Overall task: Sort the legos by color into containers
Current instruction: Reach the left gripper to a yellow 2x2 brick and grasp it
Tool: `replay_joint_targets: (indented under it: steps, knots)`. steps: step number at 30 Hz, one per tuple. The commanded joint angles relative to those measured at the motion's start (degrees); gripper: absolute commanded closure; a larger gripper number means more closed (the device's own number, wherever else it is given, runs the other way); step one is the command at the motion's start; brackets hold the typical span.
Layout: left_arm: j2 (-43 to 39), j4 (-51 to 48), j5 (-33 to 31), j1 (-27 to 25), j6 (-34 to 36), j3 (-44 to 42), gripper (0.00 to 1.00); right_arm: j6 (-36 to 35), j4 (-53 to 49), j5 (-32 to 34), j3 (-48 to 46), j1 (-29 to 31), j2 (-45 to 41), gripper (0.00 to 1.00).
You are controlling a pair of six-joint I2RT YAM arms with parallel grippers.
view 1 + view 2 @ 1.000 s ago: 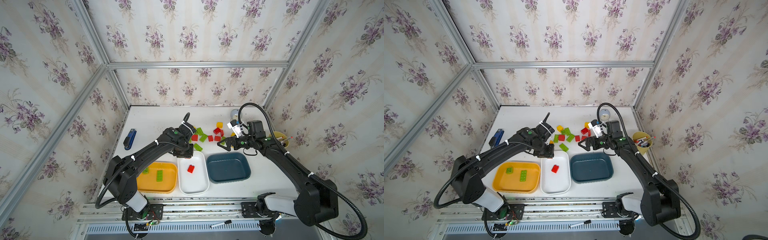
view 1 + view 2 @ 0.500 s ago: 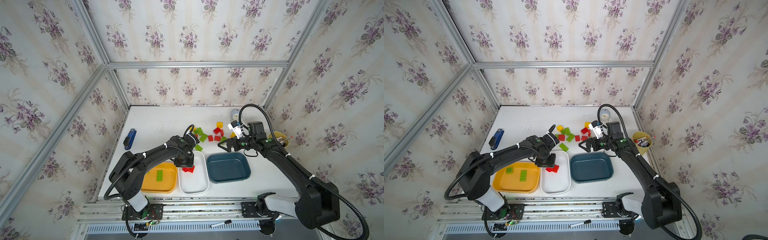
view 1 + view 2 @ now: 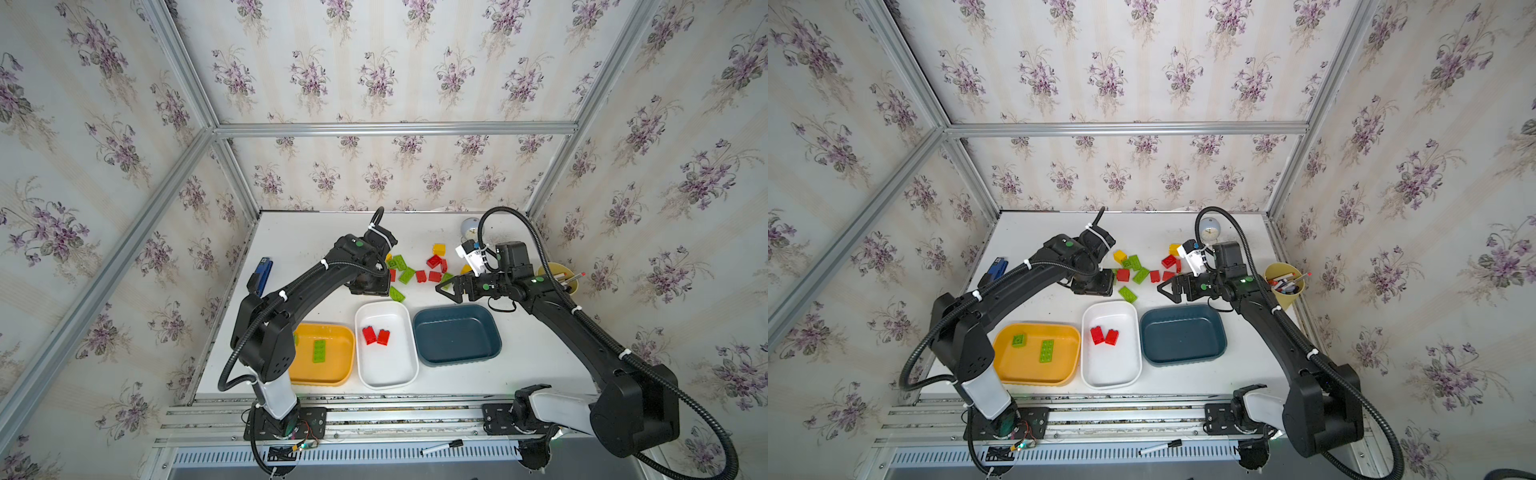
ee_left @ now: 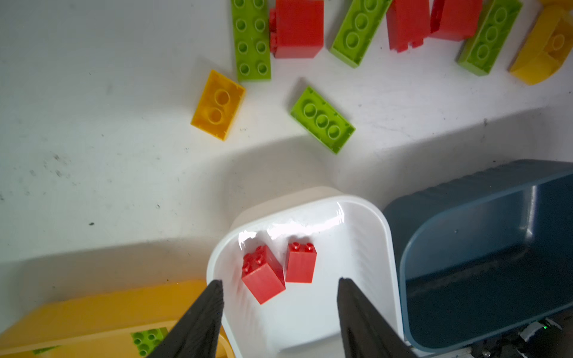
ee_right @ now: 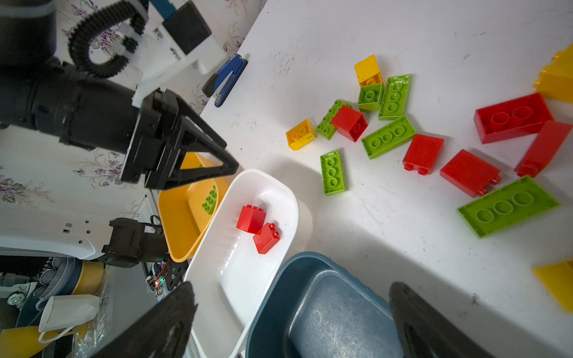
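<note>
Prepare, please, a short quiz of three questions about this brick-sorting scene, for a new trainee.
1. True or false: the dark blue tray is empty.
2. How many red bricks lie in the white tray?
3. The two bricks in the orange-yellow tray are: A red, B green, C yellow.
Key: 1 true; 2 two; 3 B.

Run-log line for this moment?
left gripper open, empty | right gripper open, empty | white plastic tray: two red bricks | orange-yellow plastic tray: two lime-green bricks | dark teal plastic tray: empty
</note>
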Motion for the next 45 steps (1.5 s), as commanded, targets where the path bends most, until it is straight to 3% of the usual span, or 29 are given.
replay_joint_targets:
  steps: [1,11,32,38,45]
  knots:
    - [3.5,-2.1,-2.3,1.9,8.5,3.2,0.38,-0.4,0.3,-0.2,1.2,0.0,0.1,0.00]
    - [15.2,0.1,-3.0,5.9,19.7,9.8,0.39,-0.4,-0.6,0.3,1.3,0.0,-0.7,0.00]
    - [23.7,5.7,-2.9,7.4,22.1,8.1,0.44,-1.0,-3.3,2.4,0.7,-0.2,-3.3,0.00]
    - [24.0,6.2,-2.1,7.7,22.5,7.9,0.67,-1.1,-3.9,2.5,1.4,-0.2,-3.2,0.00]
    - [23.4,6.4,-1.8,8.2,23.3,8.2,0.69,-1.2,-4.0,2.4,1.4,-0.2,-3.3,0.00]
